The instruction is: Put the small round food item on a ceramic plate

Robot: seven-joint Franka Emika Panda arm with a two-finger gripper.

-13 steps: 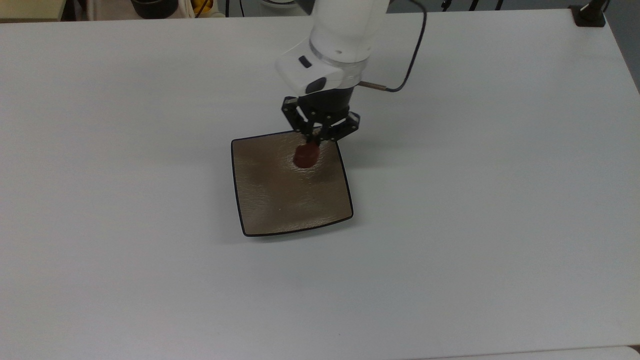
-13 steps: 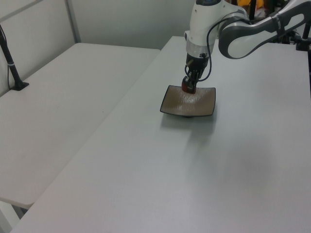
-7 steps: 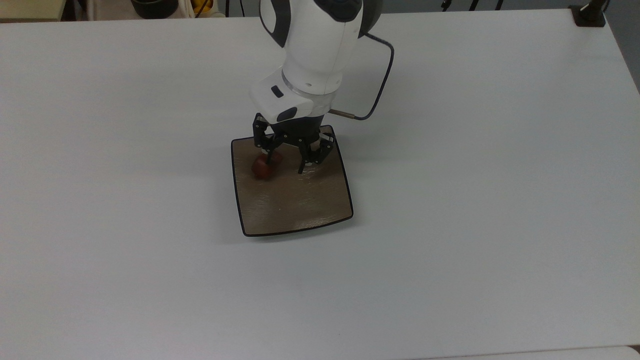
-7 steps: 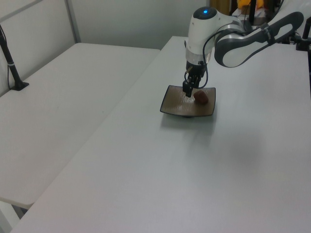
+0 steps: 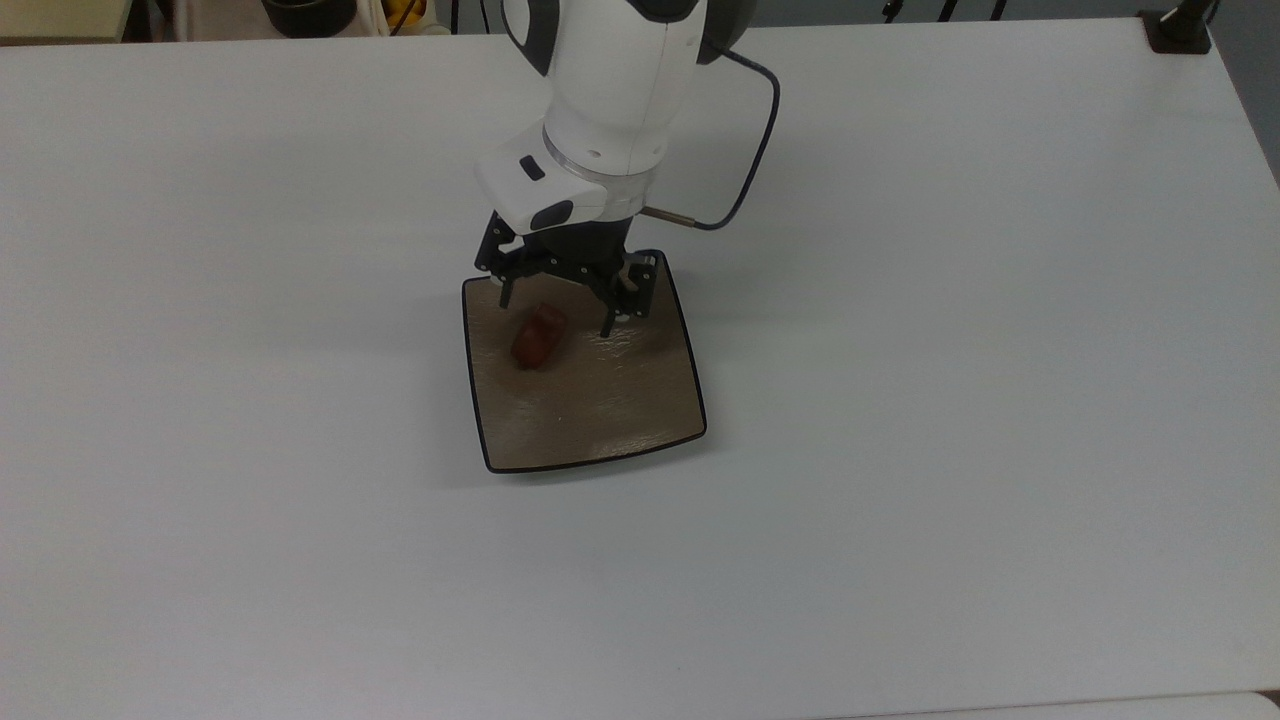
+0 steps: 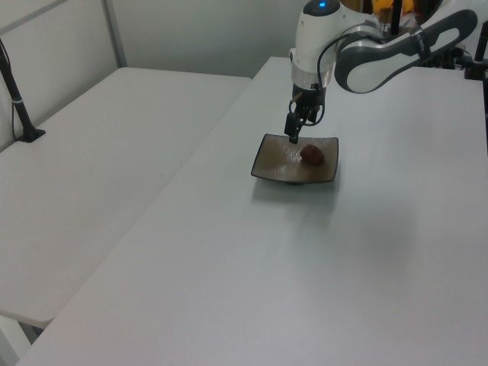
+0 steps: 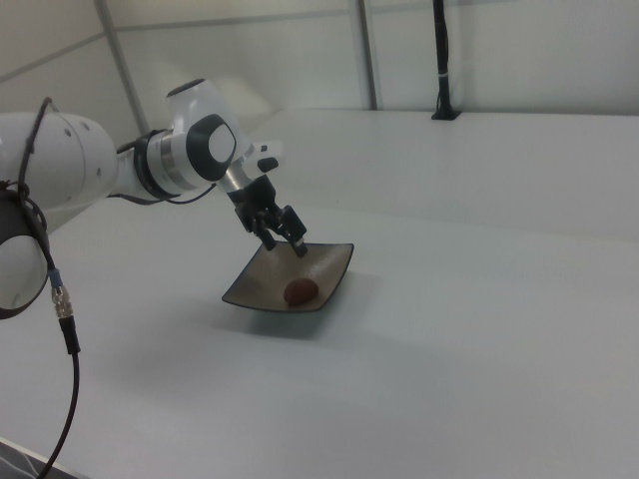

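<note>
A square tan plate (image 5: 600,400) is seen on a white surface (image 5: 950,400). The red-brown food lump (image 5: 538,336) lies on the plate's far-left part in the top view. Just beyond, the gripper (image 5: 556,310) is held open above it.

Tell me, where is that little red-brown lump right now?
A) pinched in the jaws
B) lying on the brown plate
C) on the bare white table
B: the lump lies on the brown plate, with the open gripper lifted clear above it.
</note>
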